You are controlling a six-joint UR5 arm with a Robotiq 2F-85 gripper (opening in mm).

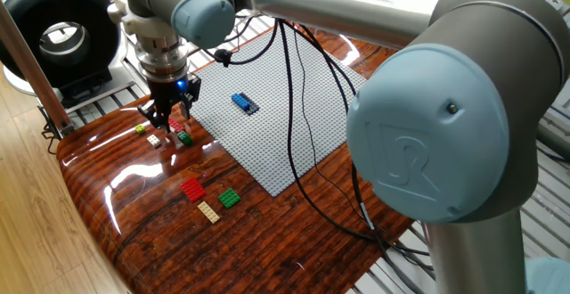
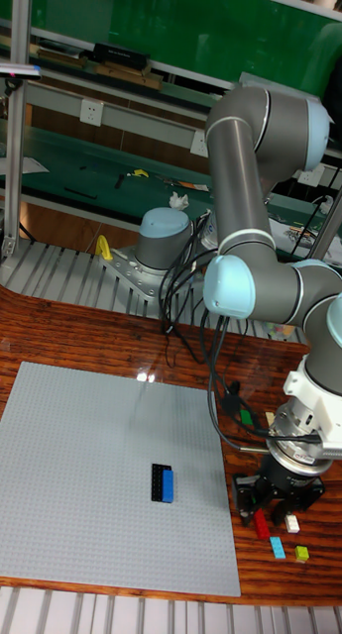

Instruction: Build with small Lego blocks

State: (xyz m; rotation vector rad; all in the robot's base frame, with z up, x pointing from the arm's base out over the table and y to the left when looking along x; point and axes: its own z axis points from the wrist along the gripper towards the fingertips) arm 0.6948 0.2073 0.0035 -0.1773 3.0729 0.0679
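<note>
The gripper (image 1: 166,116) is being held low over a cluster of small bricks at the far-left edge of the wooden table (image 1: 267,240), just beside the grey baseplate (image 1: 267,107); its fingers are open. A red brick (image 2: 262,525), a light blue brick (image 2: 278,547) and a yellow-green brick (image 2: 302,554) are lying by the fingertips. A green brick (image 1: 184,138) is sitting just beside them. Nearer the camera, a second group is lying apart: red (image 1: 192,188), green (image 1: 230,198) and tan (image 1: 208,211). A blue and black block pair (image 1: 244,103) is resting on the baseplate
</note>
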